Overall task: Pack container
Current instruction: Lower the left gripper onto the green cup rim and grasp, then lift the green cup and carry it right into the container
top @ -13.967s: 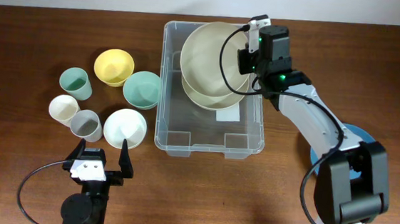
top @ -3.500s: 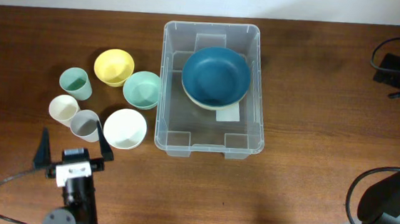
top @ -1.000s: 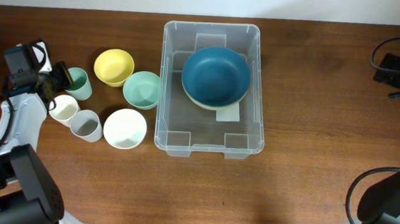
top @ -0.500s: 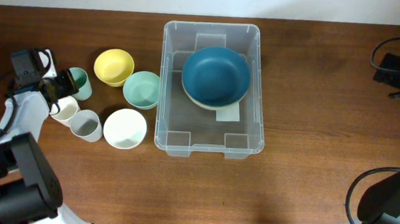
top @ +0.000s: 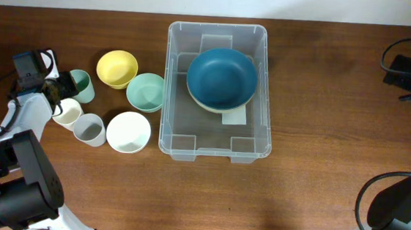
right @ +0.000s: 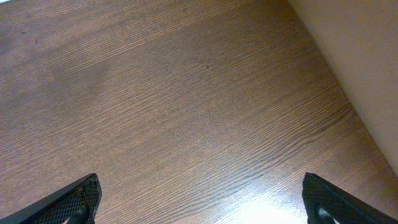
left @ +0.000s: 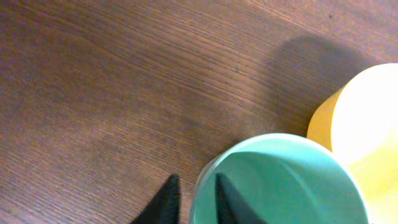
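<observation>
Container, clear plastic, rounded rim, blue bowl inside

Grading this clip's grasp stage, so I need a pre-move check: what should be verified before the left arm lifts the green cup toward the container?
1. The left gripper straddles the green cup wall: ok, one finger inside, one outside.
2. Grip tight on the rim: cannot tell.
3. The yellow bowl stands apart from the cup: cannot tell, they sit very close.
4. Room in the container: ok, its near half is bare; the blue bowl fills the far half.
5. The right gripper is out of the way: ok, open above the table at the far right.
</observation>
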Motion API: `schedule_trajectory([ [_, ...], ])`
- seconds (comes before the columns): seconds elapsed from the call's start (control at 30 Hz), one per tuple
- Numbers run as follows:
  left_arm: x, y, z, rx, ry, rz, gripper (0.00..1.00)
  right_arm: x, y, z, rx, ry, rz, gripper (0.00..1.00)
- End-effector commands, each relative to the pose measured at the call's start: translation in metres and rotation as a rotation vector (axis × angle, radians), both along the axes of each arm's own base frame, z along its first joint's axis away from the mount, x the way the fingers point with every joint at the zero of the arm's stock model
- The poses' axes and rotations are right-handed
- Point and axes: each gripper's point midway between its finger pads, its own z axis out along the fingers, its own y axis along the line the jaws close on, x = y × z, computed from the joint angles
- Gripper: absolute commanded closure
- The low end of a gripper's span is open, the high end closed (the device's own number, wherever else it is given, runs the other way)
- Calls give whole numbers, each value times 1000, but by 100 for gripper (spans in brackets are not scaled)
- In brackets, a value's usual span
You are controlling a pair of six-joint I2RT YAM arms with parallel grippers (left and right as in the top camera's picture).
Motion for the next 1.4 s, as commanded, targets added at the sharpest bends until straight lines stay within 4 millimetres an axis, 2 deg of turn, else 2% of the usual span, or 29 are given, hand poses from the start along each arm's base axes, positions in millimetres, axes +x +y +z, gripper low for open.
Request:
schedule_trajectory([
  [0.0, 4, 3, 5, 2, -19, -3, 87, -2, -3, 17, -10, -42, -19, 1],
  [0.2, 4, 7, 7, 5, -27, 4, 99, -2, -3, 17, -10, -42, -19, 1],
  [0.33, 6, 12, 9, 11, -39, 12, 99, -2, -3, 17, -10, -42, -19, 1],
  [0.47, 10, 21, 21, 21, -65, 25, 99, -2, -3, 17, -10, -42, -19, 1],
  [0.57, 15, 24, 38, 35, -96, 26, 99, -2, -3, 17, -10, -42, -19, 1],
  [0.73, 20, 25, 87, 60, -159, 23, 100, -2, -3, 17, -10, -42, -19, 1],
  [0.83, 20, 15, 120, 44, -192, -9, 99, -2, -3, 17, -10, -42, -19, 1],
  [0.9, 20, 1, 138, 9, -216, -57, 99, -2, -3, 17, -10, -42, -19, 1],
  [1.03, 21, -48, 169, -107, -278, -217, 99, -2, -3, 17, -10, -42, -19, 1],
  [1.2, 19, -126, 199, -253, -359, -467, 100, -2, -3, 17, -10, -42, -19, 1],
  [1.33, 15, -190, 207, -310, -366, -629, 100, -2, -3, 17, -10, -42, -19, 1],
  [1.37, 13, -211, 207, -306, -366, -694, 100, -2, -3, 17, -10, -42, -19, 1],
])
